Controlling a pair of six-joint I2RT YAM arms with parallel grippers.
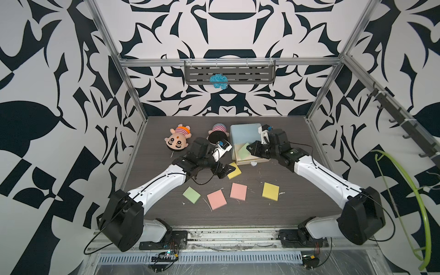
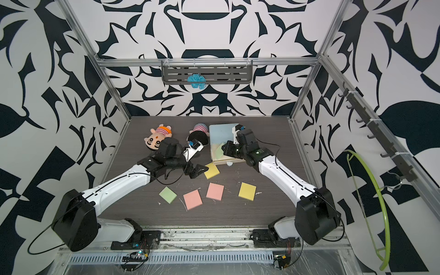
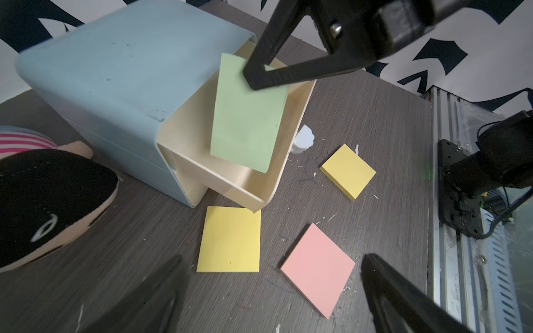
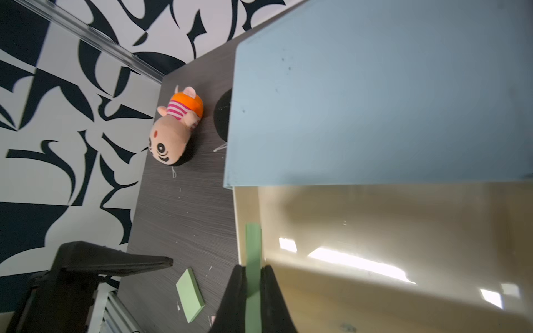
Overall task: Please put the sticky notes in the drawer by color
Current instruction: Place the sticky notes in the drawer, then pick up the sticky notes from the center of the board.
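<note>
My right fingers [image 4: 232, 299] were clamped on a green sticky note [image 3: 248, 115], open drawer [image 3: 184, 135] apparently beneath them; left fingers [image 3: 161, 294] stood apart.

A robot test cell, probably in a lab: an aluminium frame [image 1: 154, 62] boxes in a dark worktop [image 1: 297, 202], black-and-white patterned panels [image 1: 47, 71] wall it, and two white robot arms [image 1: 157, 185] are bolted to a metal rail [image 1: 226, 235] at lower centre.

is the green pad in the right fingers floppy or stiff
Probably fairly stiff: the green pad hangs flat though the right fingers pinch only one end. Likely light, since that small pinch carries it. Flat, so it shouldn't roll in the open drawer.
</note>
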